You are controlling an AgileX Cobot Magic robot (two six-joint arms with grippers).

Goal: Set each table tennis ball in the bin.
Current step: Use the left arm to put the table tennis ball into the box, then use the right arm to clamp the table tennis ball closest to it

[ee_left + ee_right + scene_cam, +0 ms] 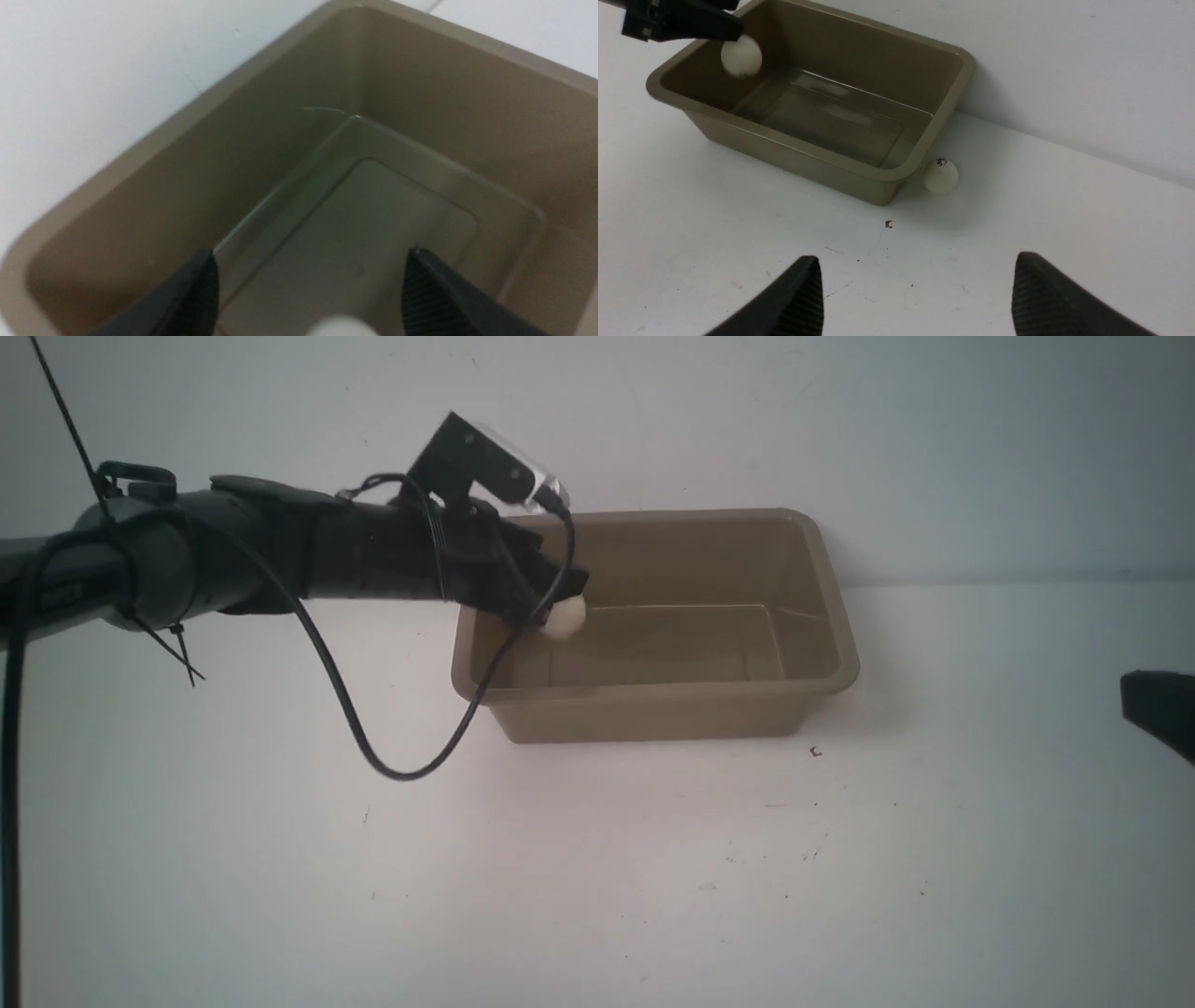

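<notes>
The tan-brown bin [653,695] stands at the back of the white table against the wall. My left gripper [563,590] hangs over the bin's left end, open. A white table tennis ball [564,616] is just under its fingertips, above the bin floor. In the left wrist view the ball [341,326] shows between the spread fingers [196,294], with a gap on each side. A second ball [941,176] with a dark logo lies on the table, touching the bin's [808,154] corner. My right gripper [917,259] is open and empty, high over bare table.
A small dark speck [815,751] marks the table just before the bin's front right corner. The left arm's black cable [401,770] loops down in front of the bin's left end. Only a dark piece of the right arm [1158,707] shows at the front view's right edge.
</notes>
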